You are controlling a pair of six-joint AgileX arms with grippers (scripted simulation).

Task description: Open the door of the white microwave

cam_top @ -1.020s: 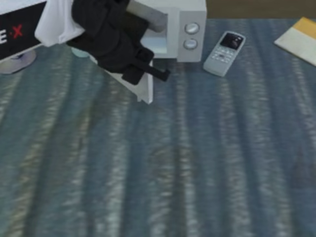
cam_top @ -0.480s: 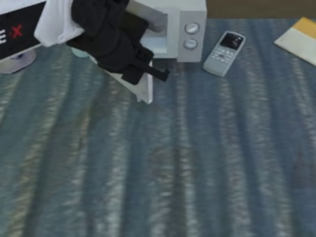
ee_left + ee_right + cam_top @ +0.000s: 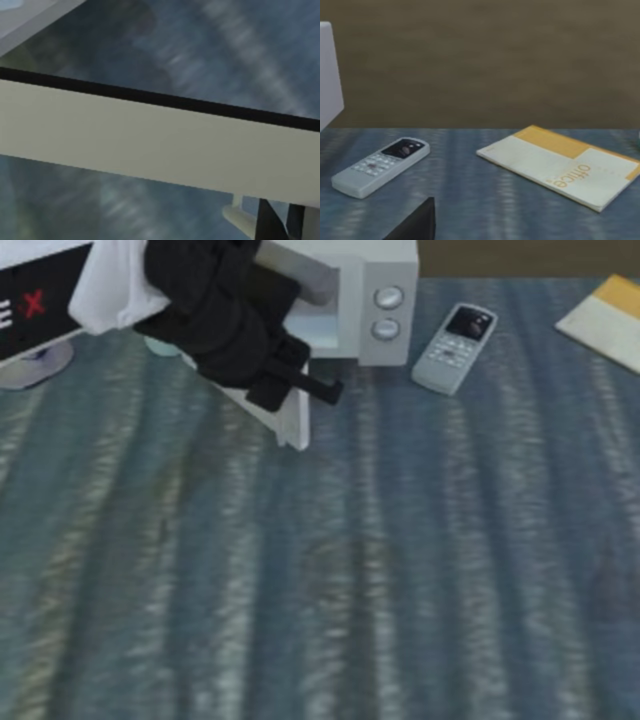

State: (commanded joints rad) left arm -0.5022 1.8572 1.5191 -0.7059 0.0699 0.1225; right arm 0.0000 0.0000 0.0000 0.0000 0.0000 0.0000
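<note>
Here, white microwave (image 3: 375,290) cavity exposed, door (image 3: 290,415) swung out, left hand (image 3: 310,390) at its edge

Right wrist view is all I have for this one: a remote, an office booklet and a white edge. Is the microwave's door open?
Observer: Yes. In the top view the door stands swung out from the white microwave, and the cavity is exposed.
Operator: Which arm is on it?
Observer: The left gripper is at the door's free edge. The right arm does not appear in the top view.
Operator: Does the left wrist view add anything?
Observer: The door's pale edge crosses it close up, with the table behind.
</note>
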